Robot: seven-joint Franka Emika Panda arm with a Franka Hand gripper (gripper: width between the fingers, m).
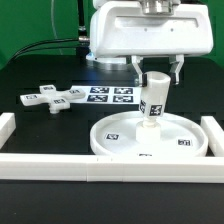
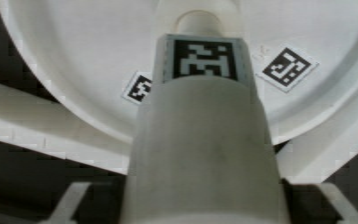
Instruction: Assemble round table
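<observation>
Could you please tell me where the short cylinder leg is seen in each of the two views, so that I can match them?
Exterior view: the cylinder leg stands just right of the picture's centre, on the round disc, slightly tilted.
Wrist view: the cylinder leg fills the middle, seen along its length, with its tagged end toward the round disc.
Shared landmark: the round disc behind the leg's far end.

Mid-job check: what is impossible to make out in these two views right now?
Wrist view: where the leg meets the round disc; the leg itself hides it.
Wrist view: the cross base is outside the frame.
</observation>
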